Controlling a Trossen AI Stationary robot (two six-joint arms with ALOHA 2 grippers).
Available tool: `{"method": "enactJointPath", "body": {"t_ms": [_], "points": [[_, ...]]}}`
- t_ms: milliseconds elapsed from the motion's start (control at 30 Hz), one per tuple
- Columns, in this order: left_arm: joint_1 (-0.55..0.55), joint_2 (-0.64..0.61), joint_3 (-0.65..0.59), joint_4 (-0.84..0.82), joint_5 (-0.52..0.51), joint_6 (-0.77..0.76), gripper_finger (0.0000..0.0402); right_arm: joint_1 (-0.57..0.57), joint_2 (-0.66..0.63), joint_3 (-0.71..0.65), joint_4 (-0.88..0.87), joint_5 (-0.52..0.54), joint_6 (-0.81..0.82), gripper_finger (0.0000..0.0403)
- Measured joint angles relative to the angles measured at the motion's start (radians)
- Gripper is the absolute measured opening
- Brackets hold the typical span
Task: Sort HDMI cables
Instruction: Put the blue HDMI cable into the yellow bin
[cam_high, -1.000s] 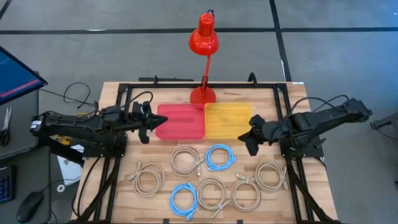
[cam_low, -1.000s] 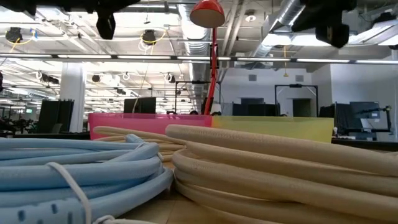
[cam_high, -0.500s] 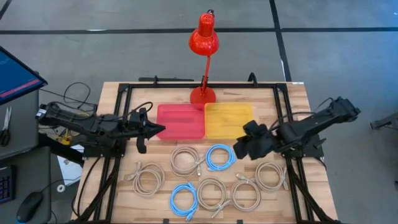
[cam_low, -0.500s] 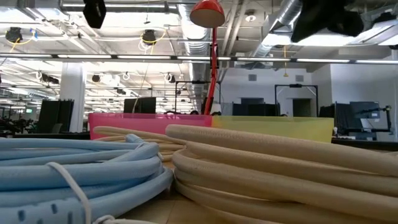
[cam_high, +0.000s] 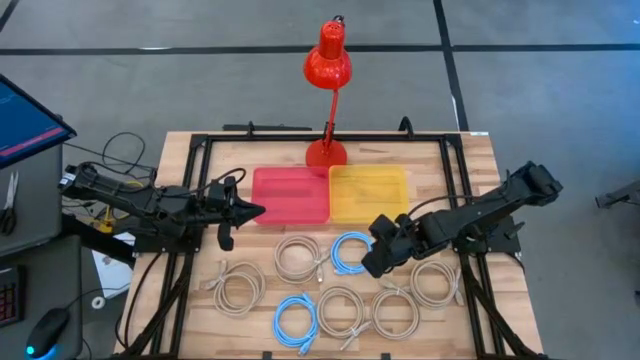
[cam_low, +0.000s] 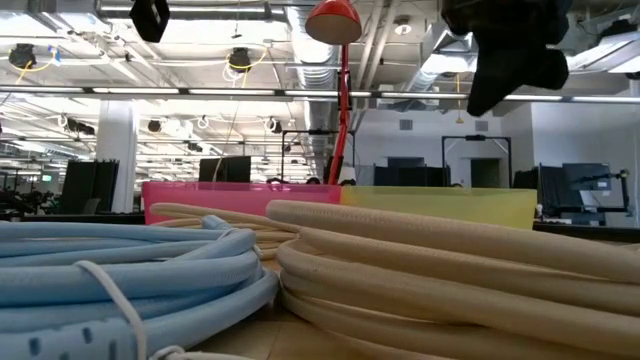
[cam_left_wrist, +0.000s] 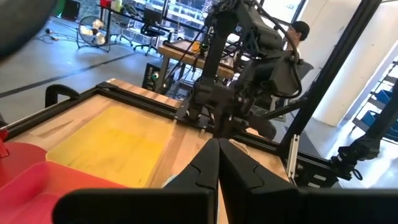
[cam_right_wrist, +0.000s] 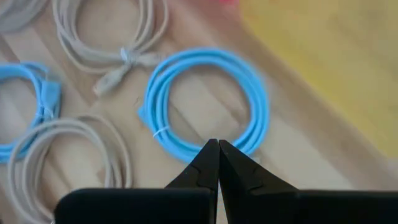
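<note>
Overhead, right gripper (cam_high: 372, 262) sits low over the wooden tabletop (cam_high: 470, 160), at the right edge of the upper blue HDMI coil (cam_high: 354, 252); jaws pressed together, holding nothing. Its wrist view has that blue coil (cam_right_wrist: 208, 102) just ahead of the closed tips. Left gripper (cam_high: 254, 209) hangs beside the left edge of the red tray (cam_high: 290, 195), jaws likewise closed and empty. Yellow tray (cam_high: 368, 192) touches the red tray's right side, with the red lamp (cam_high: 327, 60) behind both. Second blue coil (cam_high: 297, 320) lies in the front row. Beige coils: one (cam_high: 298, 257) left of the upper blue coil, one (cam_high: 238, 286) front left, three more (cam_high: 340, 309) (cam_high: 395, 313) (cam_high: 436, 283) front centre to right. All seven on the tabletop, none in a tray.
</note>
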Motion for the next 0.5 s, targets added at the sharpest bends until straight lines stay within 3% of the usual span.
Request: {"method": "enactJointPath", "body": {"t_ms": [100,200,500], "points": [[0.000,0.000,0.000,0.000,0.000,0.000,0.0006,-0.015,0.019,0.000,0.001,-0.067,0.019,0.0007],[0.000,0.000,0.000,0.000,0.000,0.000,0.0005,-0.026,0.040,0.000,-0.002,-0.070,0.048,0.0028],[0.000,0.000,0.000,0.000,0.000,0.000,0.0009,-0.063,0.125,0.000,-0.016,-0.038,0.134,0.0149]]}}
